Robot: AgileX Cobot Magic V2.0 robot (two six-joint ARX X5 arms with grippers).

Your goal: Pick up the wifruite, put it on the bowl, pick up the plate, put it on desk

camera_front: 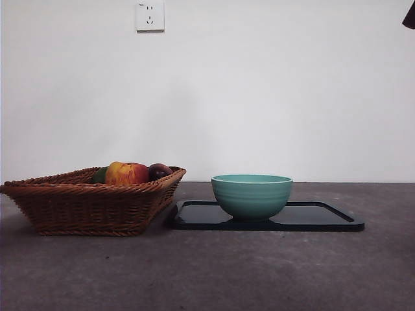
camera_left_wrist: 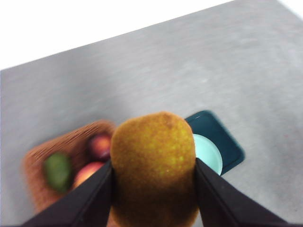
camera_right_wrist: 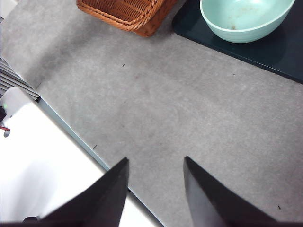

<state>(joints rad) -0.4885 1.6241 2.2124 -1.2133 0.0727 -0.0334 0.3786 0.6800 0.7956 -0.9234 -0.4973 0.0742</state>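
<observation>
My left gripper (camera_left_wrist: pixel 154 177) is shut on the wifruite (camera_left_wrist: pixel 154 165), a brown oval fruit, and holds it high above the table, out of the front view. Far below it lie the mint-green bowl (camera_left_wrist: pixel 208 153) and the wicker basket (camera_left_wrist: pixel 71 165). In the front view the bowl (camera_front: pixel 251 194) stands on the glossy black tray (camera_front: pixel 324 217), the plate of the task, on the grey desk (camera_front: pixel 207 272). My right gripper (camera_right_wrist: pixel 155 189) is open and empty above the desk's near edge; the bowl (camera_right_wrist: pixel 244 19) lies beyond it.
The brown wicker basket (camera_front: pixel 91 201) stands left of the tray and holds a red-and-yellow apple (camera_front: pixel 126 173), a dark plum (camera_front: pixel 159 171) and a green fruit (camera_front: pixel 99 175). A black arm tip (camera_front: pixel 410 16) shows at the top right corner. The basket's corner also shows in the right wrist view (camera_right_wrist: pixel 128 12).
</observation>
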